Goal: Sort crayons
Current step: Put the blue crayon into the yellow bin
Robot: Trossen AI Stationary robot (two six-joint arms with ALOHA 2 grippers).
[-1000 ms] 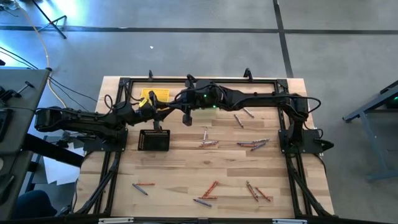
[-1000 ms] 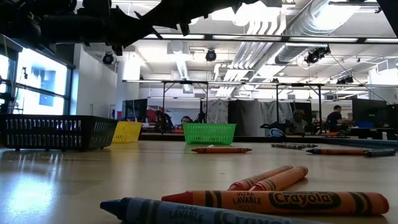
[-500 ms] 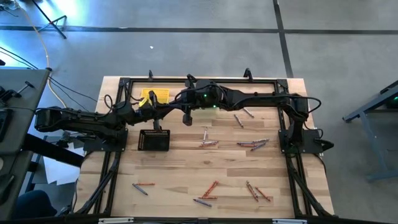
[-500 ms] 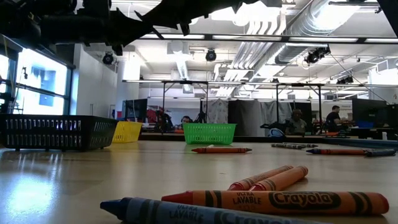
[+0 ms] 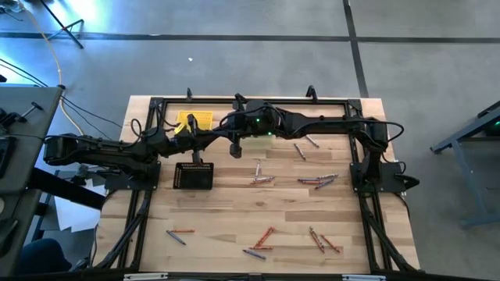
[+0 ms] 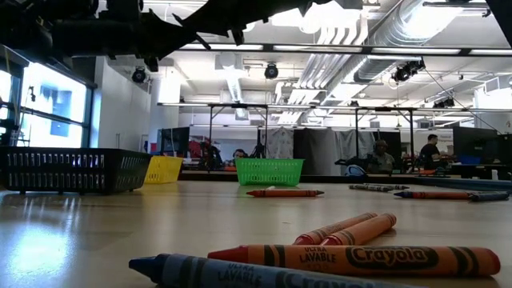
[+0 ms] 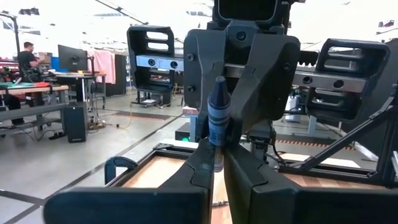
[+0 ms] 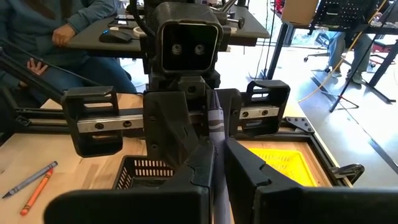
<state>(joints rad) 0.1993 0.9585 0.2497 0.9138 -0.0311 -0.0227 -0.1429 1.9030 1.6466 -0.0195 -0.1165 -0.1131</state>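
A blue-grey crayon (image 7: 217, 115) stands upright in the air between my two grippers, which meet nose to nose over the far left of the table, just beyond the black bin (image 5: 193, 176). My left gripper (image 7: 217, 171) and my right gripper (image 8: 217, 168) are both shut on it. Other crayons, orange-red and grey, lie flat on the wood in loose groups at the middle (image 5: 262, 179), the right (image 5: 316, 181) and the near side (image 5: 262, 238). In the low view, four lie close to the camera (image 6: 352, 260). My left gripper pinches the crayon's lower part (image 7: 216, 160) between its two fingers, coming in about level from the table's left, across the crayon. The crayon stands upright, tip up, clear of the table. My right gripper pinches the same crayon's shaft (image 8: 215, 146) between its two fingers, coming in from the table's right and slanting slightly down, across the crayon. How high on the crayon it grips, I cannot tell.
A yellow bin (image 5: 195, 121) sits at the far left behind the arms, and a green bin (image 6: 270, 171) shows beside it in the low view. A dark frame (image 5: 359, 168) runs around the tabletop. People sit at desks beyond the table (image 8: 56, 31).
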